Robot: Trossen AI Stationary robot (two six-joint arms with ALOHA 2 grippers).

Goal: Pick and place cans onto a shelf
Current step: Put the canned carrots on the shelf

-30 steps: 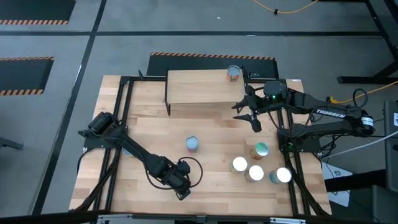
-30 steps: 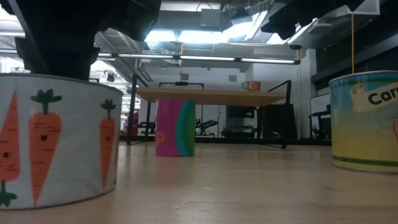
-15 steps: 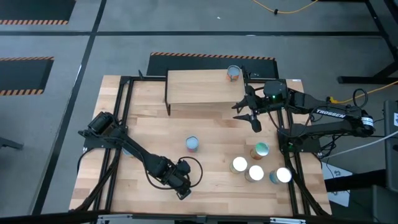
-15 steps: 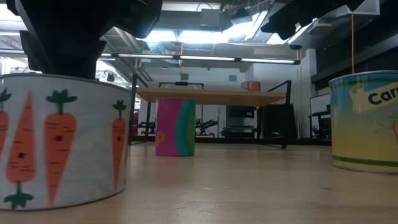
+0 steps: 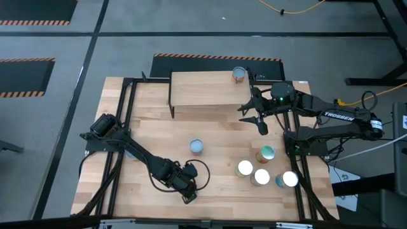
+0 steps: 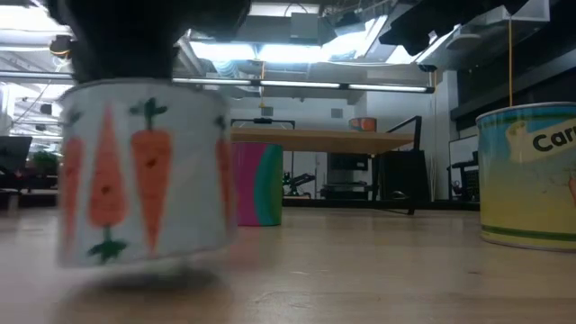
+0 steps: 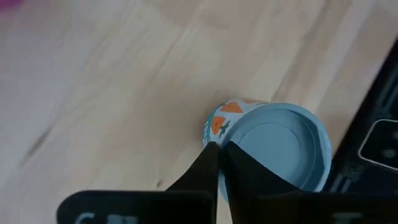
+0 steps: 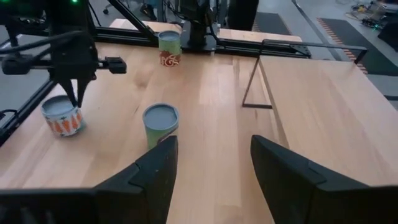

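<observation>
My left gripper (image 7: 221, 163) is at the table's near edge, shut on a white can with orange carrots (image 6: 144, 171), seen from above as a can with a pale blue recessed top (image 7: 273, 146). The right wrist view shows this gripper (image 8: 77, 93) pointing down at that can (image 8: 62, 118). My right gripper (image 5: 257, 121) hangs open above the table, by the right front of the shelf (image 5: 203, 89). One can (image 5: 239, 75) stands on the shelf. A pink and green can (image 5: 196, 147) stands mid-table. My left gripper pinches the carrot can's top rim (image 7: 214, 134) on one side, one finger over the recessed top and one outside the wall. The fingers come steeply from above. The can looks slightly tipped in the low view; blur hides whether its base is off the table.
Several cans (image 5: 261, 177) stand grouped at the near right, one of them a yellow and blue can (image 6: 531, 175) close to the low camera. Another can (image 8: 168, 50) stands by the left arm's base. Black frame rails (image 5: 121, 127) run along the table's sides.
In the low view the carrot can has shifted toward the table's right and away from the near edge, with the left gripper above it. It stood upright before and now looks slightly tipped and blurred. The right arm has kept still.
</observation>
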